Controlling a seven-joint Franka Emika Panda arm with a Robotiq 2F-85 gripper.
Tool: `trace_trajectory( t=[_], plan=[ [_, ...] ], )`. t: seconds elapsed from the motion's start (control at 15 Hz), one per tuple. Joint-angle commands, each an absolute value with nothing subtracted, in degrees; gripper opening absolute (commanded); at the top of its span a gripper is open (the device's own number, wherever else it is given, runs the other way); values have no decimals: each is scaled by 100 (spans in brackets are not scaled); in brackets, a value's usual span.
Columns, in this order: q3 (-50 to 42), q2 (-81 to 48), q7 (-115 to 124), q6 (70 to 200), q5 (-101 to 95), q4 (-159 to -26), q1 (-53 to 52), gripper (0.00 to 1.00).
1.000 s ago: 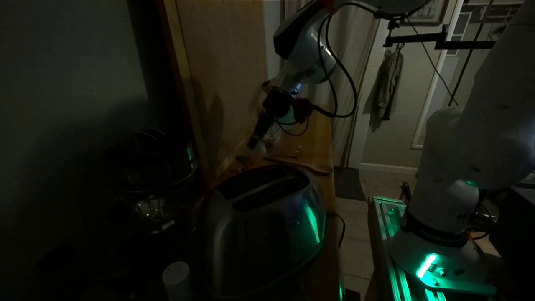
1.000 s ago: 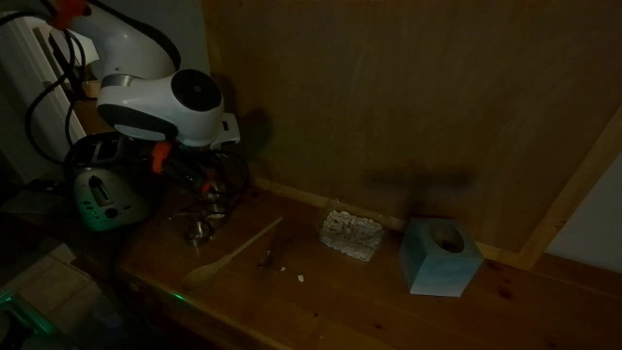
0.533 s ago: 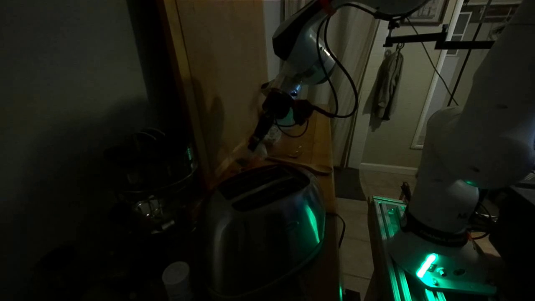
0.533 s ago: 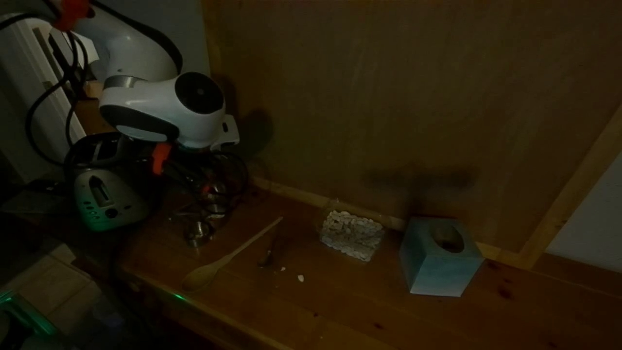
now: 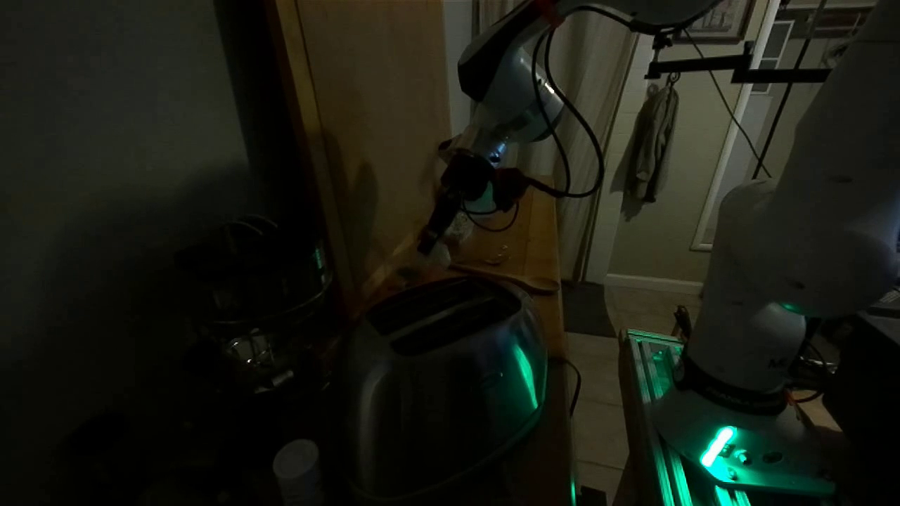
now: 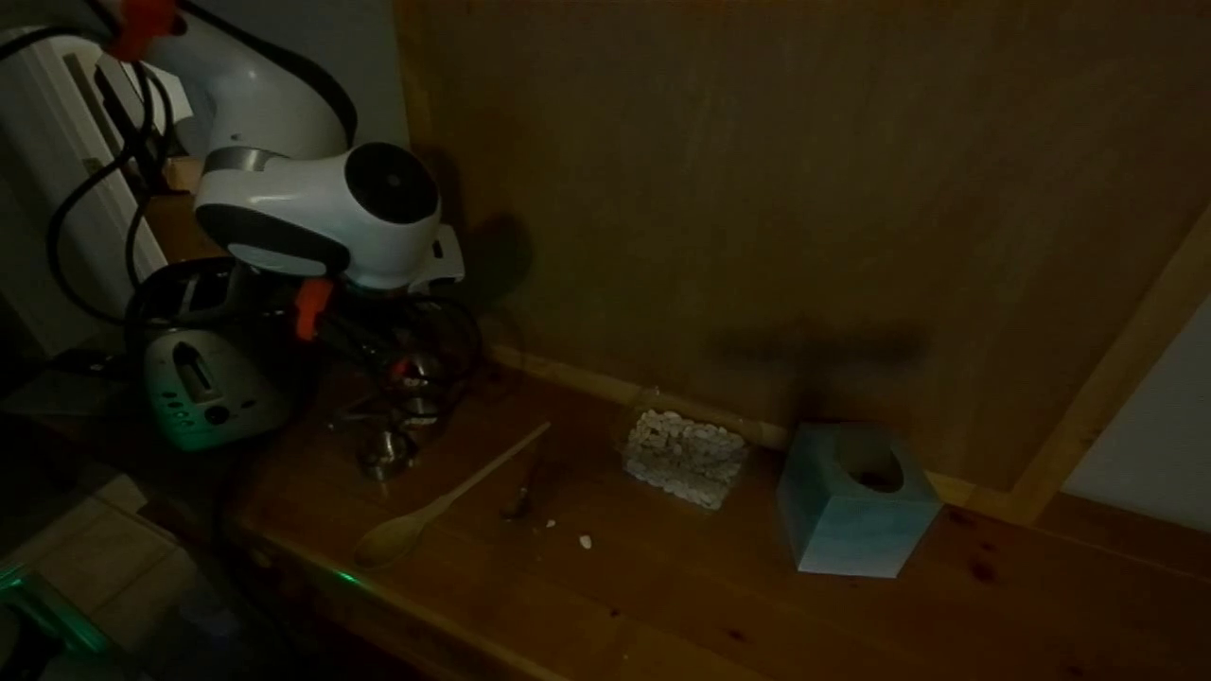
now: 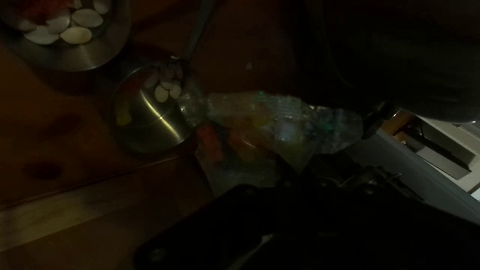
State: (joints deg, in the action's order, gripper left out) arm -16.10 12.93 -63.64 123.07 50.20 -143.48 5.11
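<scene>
My dark gripper (image 7: 300, 173) is shut on a clear crinkled plastic bag (image 7: 285, 125) with red, orange and yellow contents. The bag spreads out from the fingertips and overlaps the edge of a metal cup (image 7: 150, 137) with white pebbles in it; I cannot tell if they touch. A larger metal cup (image 7: 84, 62) with pebbles and something red stands at the upper left. In an exterior view the gripper (image 5: 425, 242) hangs beyond the toaster, with the pale bag (image 5: 439, 256) at its tips. The metal cups also show below the arm in an exterior view (image 6: 386, 456).
A metal toaster (image 5: 450, 400) stands beside the cups and also shows in an exterior view (image 6: 216, 397). A wooden spoon (image 6: 397, 539), a small dark spoon (image 6: 517, 506), a clear tray of white pebbles (image 6: 686, 463) and a blue tissue box (image 6: 856, 530) lie along the table. A wooden panel (image 6: 757, 189) stands behind.
The arm's wrist has shifted slightly down and to the right in an exterior view, tilting a little. The bag stays in the gripper, and the other things have not moved.
</scene>
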Motion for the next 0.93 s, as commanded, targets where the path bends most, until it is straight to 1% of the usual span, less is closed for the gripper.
trace_trajectory(
  t=[0.0,0.53,0.73,0.87],
  plan=[
    [-1531,1226,-6422,12183,5150,-14238,636,4],
    [-1370,1462,-6509,12298,4955,-14321,609,3],
    [-1275,1587,-6620,12459,4820,-14345,608,4],
    [-1197,1667,-6729,12710,4651,-14395,606,3]
  ],
)
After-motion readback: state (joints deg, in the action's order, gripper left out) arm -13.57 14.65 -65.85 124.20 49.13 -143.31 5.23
